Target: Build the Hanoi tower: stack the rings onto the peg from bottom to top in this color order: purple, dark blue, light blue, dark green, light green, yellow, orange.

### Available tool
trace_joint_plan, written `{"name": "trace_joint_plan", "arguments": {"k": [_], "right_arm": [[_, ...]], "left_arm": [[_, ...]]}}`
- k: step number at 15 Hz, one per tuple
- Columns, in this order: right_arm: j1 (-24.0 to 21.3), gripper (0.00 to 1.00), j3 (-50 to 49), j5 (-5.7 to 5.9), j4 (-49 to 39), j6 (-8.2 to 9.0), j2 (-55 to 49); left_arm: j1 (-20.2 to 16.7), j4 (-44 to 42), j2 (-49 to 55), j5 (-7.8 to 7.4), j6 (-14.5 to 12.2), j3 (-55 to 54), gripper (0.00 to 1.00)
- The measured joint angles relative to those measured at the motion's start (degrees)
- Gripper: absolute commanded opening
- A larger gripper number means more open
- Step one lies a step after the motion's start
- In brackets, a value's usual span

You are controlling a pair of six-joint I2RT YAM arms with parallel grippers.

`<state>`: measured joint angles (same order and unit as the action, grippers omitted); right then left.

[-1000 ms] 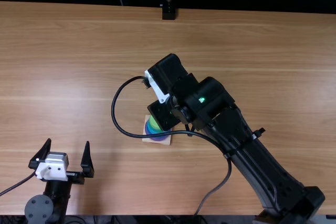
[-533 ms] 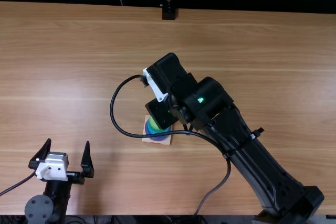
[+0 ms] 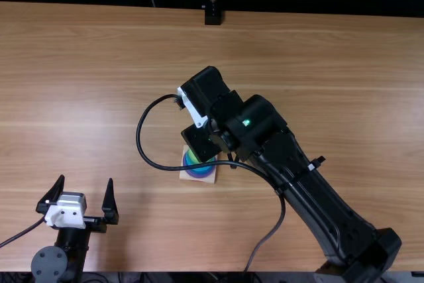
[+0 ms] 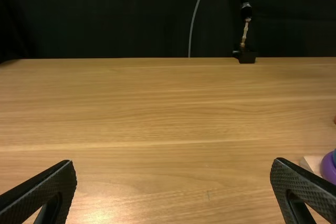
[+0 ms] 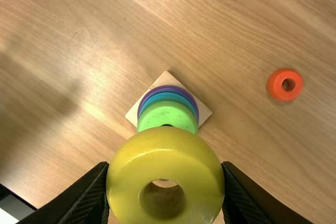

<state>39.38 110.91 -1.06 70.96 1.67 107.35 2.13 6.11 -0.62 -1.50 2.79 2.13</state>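
Note:
In the top view my right gripper is over the ring stack, its fingers hidden beneath the arm. My right gripper, in its wrist view, is shut on the yellow ring, which hangs above the stack and overlaps it. The stack shows light green on top, blue rings below and purple lowest, on a square wooden base. The orange ring lies loose on the table. My left gripper stands open and empty at the near left; its wrist view shows the same gripper.
A black cable loops from the right arm across the wooden base. The right arm spans the table from the near right to the middle. At the far edge stands a black mount.
The right arm has shifted slightly left in the top view, uncovering a bit more of the base's right side. The left arm has kept still.

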Motion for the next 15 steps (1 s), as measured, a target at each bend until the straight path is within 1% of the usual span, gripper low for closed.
{"name": "trace_joint_plan", "arguments": {"k": [8,9,10,11,14,15], "right_arm": [[0.0,0.0,-2.97,-0.02,-0.15,0.11,0.0],[0.02,0.17,-2.97,-0.02,-0.2,0.13,0.0],[0.0,0.68,-2.97,-0.02,-0.22,0.17,0.0],[0.0,1.0,-2.97,0.0,-0.22,0.26,0.0],[0.92,1.0,-2.97,0.0,-0.81,0.39,0.0],[1.14,1.0,-2.97,0.0,-3.3,0.42,0.0]], "left_arm": [[0.02,0.0,0.0,0.0,0.0,-0.02,1.0],[0.02,0.0,0.0,0.0,-0.02,0.0,1.0],[0.0,-0.02,0.0,0.0,-0.02,0.0,1.0],[0.0,0.0,0.0,0.0,0.0,0.0,1.0],[0.02,0.0,0.0,0.0,0.0,0.0,1.0],[0.02,0.0,0.0,0.0,0.0,-0.02,1.0]]}}
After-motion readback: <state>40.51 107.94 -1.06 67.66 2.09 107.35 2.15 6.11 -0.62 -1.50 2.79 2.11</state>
